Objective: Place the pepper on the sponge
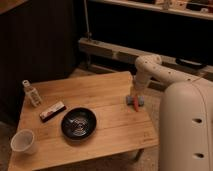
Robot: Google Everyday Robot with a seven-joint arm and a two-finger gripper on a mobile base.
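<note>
The pepper (136,103), small and orange-red, is at the right edge of the wooden table (100,95), right at the light blue-grey sponge (131,99). I cannot tell whether it touches the sponge. My gripper (135,93) points down directly above the two, at the end of the white arm (150,67) that reaches in from the right. Whether it has contact with the pepper or holds it cannot be made out.
A black bowl (78,122) sits mid-table. A dark brown-and-white bar (52,111) lies to its left, a small bottle (31,92) stands at the far left and a white cup (22,141) at the front left corner. My white body (185,130) fills the right side.
</note>
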